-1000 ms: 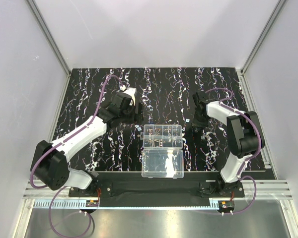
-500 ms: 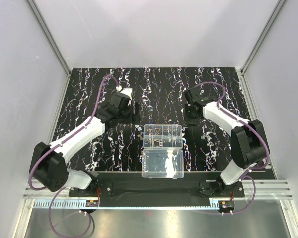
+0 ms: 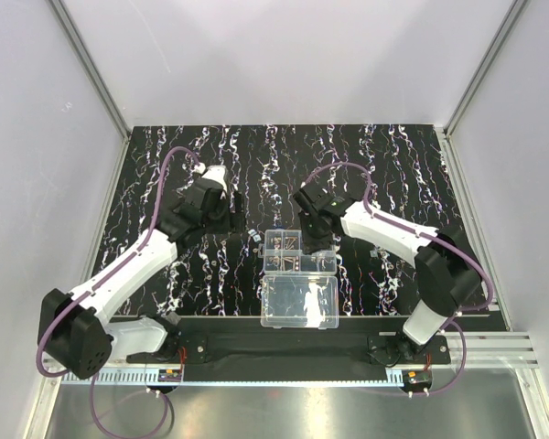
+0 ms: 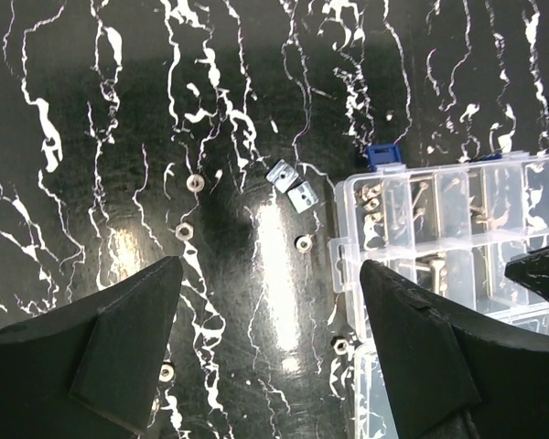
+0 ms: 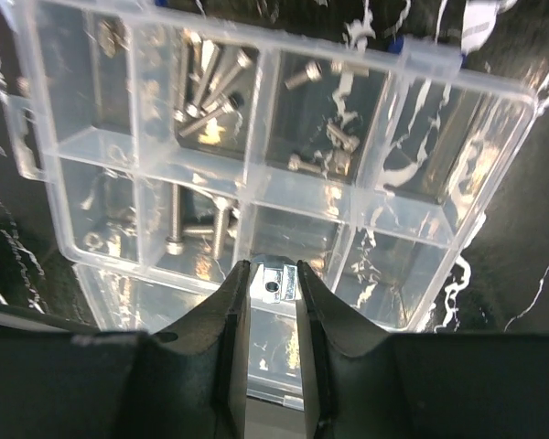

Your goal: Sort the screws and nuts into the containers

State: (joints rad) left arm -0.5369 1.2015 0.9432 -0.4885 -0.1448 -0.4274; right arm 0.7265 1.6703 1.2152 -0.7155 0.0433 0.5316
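On the middle of the black marbled mat (image 3: 393, 183): a clear organizer box (image 3: 322, 263) lies open, its plain lid (image 3: 299, 302) folded toward the arms.
Cells: several cells (image 5: 306, 110) hold silvery screws (image 5: 210, 87), lying loose.
Right gripper (image 5: 273, 279): narrowed onto a small square nut (image 5: 276, 285), pinched between the two fingertips.
Held nut's place: raised above the open box, over its cells.
Left gripper (image 4: 271, 274): jaws spread wide, grasping nothing, above the mat just left of the box.
Loose nuts (image 4: 195, 182): several lie scattered on the mat beside the box's left edge, two square ones (image 4: 302, 194) touching each other near its corner.
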